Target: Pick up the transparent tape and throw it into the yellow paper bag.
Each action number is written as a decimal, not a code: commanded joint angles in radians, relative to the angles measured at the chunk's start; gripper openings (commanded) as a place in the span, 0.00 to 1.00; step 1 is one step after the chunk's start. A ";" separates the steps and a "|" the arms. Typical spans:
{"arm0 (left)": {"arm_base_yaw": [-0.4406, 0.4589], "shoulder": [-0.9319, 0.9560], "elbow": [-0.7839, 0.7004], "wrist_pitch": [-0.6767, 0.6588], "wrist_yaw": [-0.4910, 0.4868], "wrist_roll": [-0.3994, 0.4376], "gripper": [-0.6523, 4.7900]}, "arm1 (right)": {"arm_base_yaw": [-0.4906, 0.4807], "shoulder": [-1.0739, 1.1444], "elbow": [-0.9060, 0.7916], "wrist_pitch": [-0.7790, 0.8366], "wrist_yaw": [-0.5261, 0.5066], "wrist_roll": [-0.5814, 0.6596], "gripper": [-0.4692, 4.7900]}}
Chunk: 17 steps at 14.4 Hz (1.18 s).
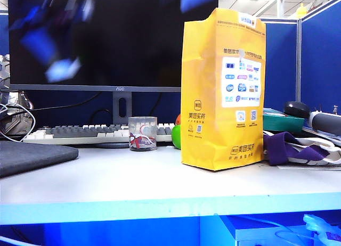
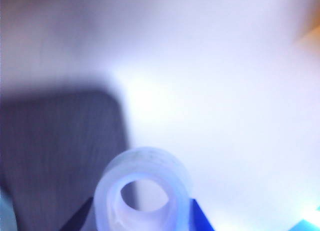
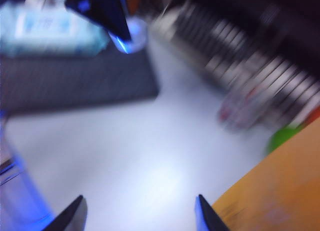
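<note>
From my remote station, the left end effector (image 2: 142, 226) is closed on the transparent tape (image 2: 142, 191), a clear roll held between its dark fingers (image 2: 202, 222) above the pale bench (image 2: 225, 116), with a dark grey mat (image 2: 60, 151) below and to one side. The left wrist view is blurred. My right end effector (image 3: 140, 216) has its two dark fingertips (image 3: 207, 216) spread partly apart with nothing between them, hanging over the bare bench beside the yellow paper bag (image 3: 280, 186). That view is also smeared; the left arm's end effector shows in it over the mat. In the exterior view the yellow paper bag (image 1: 224, 91) stands upright on the bench, right of a small clear cup (image 1: 143, 133), with a keyboard (image 1: 80, 133) and monitor (image 1: 106, 38) behind. A green ball (image 1: 176, 136) peeks out just beside the bag. Neither arm shows clearly there.
</note>
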 commanded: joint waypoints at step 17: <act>-0.360 0.254 0.325 0.694 0.534 -0.068 0.44 | -0.104 -0.247 0.335 -0.542 0.065 0.008 0.70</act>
